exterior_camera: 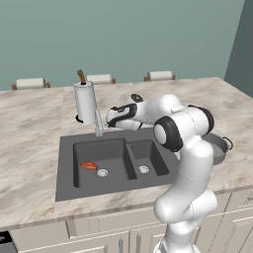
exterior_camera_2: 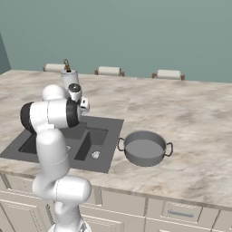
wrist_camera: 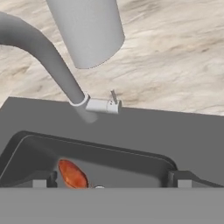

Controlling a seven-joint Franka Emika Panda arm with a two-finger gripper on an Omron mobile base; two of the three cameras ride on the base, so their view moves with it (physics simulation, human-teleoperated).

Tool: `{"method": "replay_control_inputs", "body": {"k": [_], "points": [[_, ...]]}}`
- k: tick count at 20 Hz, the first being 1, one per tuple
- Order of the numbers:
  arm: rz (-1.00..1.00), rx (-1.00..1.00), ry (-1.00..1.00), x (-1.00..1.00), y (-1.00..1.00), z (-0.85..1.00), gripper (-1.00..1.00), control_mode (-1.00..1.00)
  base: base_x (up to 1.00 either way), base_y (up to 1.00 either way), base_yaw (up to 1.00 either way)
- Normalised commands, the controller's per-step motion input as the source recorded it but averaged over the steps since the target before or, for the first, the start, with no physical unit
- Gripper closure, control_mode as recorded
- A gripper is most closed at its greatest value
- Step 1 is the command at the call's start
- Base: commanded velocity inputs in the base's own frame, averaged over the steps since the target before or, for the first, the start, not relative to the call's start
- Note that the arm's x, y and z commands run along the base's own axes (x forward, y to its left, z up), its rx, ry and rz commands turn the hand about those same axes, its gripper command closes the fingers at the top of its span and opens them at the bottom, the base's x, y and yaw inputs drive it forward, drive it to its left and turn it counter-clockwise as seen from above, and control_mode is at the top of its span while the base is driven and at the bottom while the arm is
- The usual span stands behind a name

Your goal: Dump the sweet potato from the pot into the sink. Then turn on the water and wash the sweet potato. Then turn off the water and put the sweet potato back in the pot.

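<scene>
The orange-brown sweet potato (exterior_camera: 89, 165) lies on the floor of the sink's (exterior_camera: 66, 168) larger left basin, beside the round drain. In the hand view the sweet potato (wrist_camera: 72, 173) is low in the frame, just right of my left fingertip (wrist_camera: 39, 180). My gripper (exterior_camera: 109, 120) hovers open over the back rim of the sink, close to the faucet (exterior_camera: 99, 123), with nothing between its fingers (wrist_camera: 183, 180). The faucet's base and small lever (wrist_camera: 104, 105) are straight ahead of the hand. No stream shows at the spout. The grey pot (exterior_camera_2: 145, 148) stands upright on the counter right of the sink (exterior_camera_2: 102, 140).
A white paper-towel roll (exterior_camera: 85, 103) stands just behind the faucet, and looms at the top of the hand view (wrist_camera: 87, 30). Three chair backs (exterior_camera: 100, 78) line the far side of the marble counter. My own arm hides part of the pot (exterior_camera: 220, 147).
</scene>
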Motion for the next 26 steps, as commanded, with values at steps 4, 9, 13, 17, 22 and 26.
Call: {"method": "replay_control_inputs", "body": {"k": [4,9,13,17,22,26], "points": [[0.0,0.0,0.0,0.17,0.09,-0.22,-1.0,-1.0,0.0,0.0,0.0],[0.0,0.0,0.0,0.32,0.06,-0.13,-1.0,-1.0,0.0,0.0,0.0],[0.0,0.0,0.0,0.34,0.08,-0.05,-1.0,-1.0,0.0,0.0,0.0],[0.0,0.0,0.0,0.32,0.05,-0.07,-1.0,-1.0,0.0,0.0,0.0],[0.0,0.0,0.0,0.31,0.03,-0.07,-1.0,-1.0,0.0,0.0,0.0],[0.0,0.0,0.01,0.32,0.06,-0.11,-1.0,-1.0,0.0,0.0,0.0]]}}
